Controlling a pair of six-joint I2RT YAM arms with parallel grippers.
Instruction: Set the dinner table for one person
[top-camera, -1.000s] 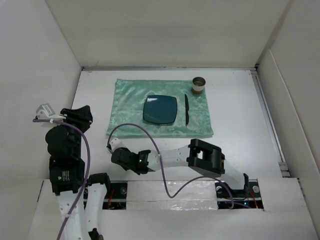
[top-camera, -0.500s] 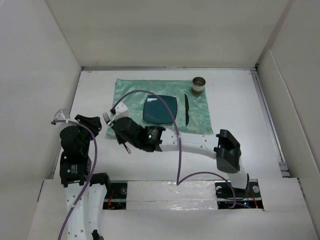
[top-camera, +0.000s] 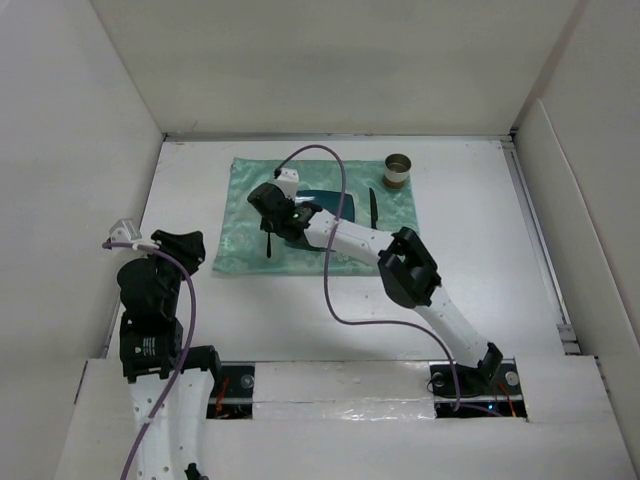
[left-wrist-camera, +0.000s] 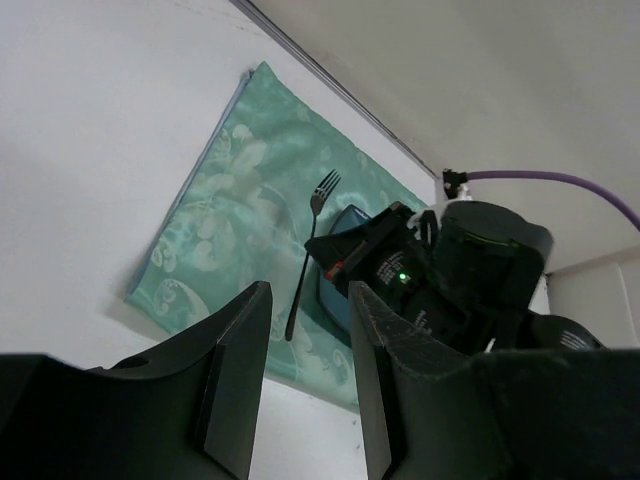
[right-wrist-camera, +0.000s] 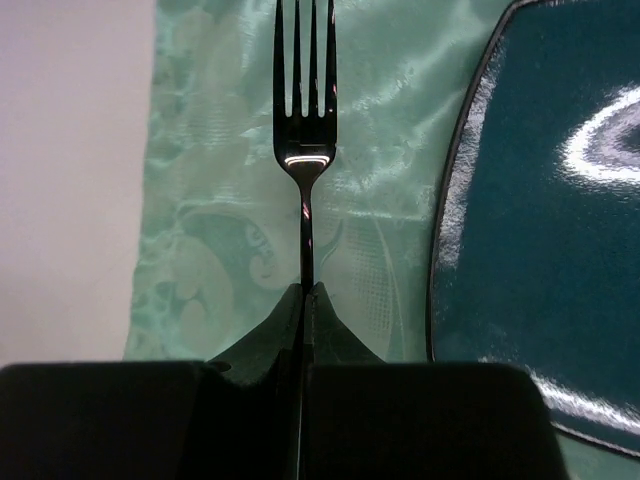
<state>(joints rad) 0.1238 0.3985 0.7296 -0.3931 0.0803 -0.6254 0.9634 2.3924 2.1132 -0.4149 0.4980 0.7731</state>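
Note:
The white dinner table (top-camera: 480, 260) carries a mint-green cloth (top-camera: 240, 190). A teal square plate (top-camera: 330, 207) lies on the cloth, partly hidden by my right arm. A dark knife (top-camera: 373, 215) lies to the plate's right, and a small brown cup (top-camera: 399, 171) stands at the cloth's far right corner. My right gripper (top-camera: 268, 212) is shut on a dark fork (right-wrist-camera: 303, 150). It holds the fork over the cloth (right-wrist-camera: 220, 200) just left of the plate (right-wrist-camera: 550, 230), tines pointing away. My left gripper (left-wrist-camera: 310, 380) is open and empty, off the cloth's left side.
White wall panels (top-camera: 330, 70) close in the table at the back and both sides. A purple cable (top-camera: 335, 260) loops from my right arm over the cloth's near edge. In the left wrist view the fork (left-wrist-camera: 305, 260) and my right gripper (left-wrist-camera: 400, 275) show over the cloth (left-wrist-camera: 220, 230).
My right arm has swung from the table's near left out over the cloth, carrying the fork to the plate's left side. My left arm has drawn back slightly and stayed open.

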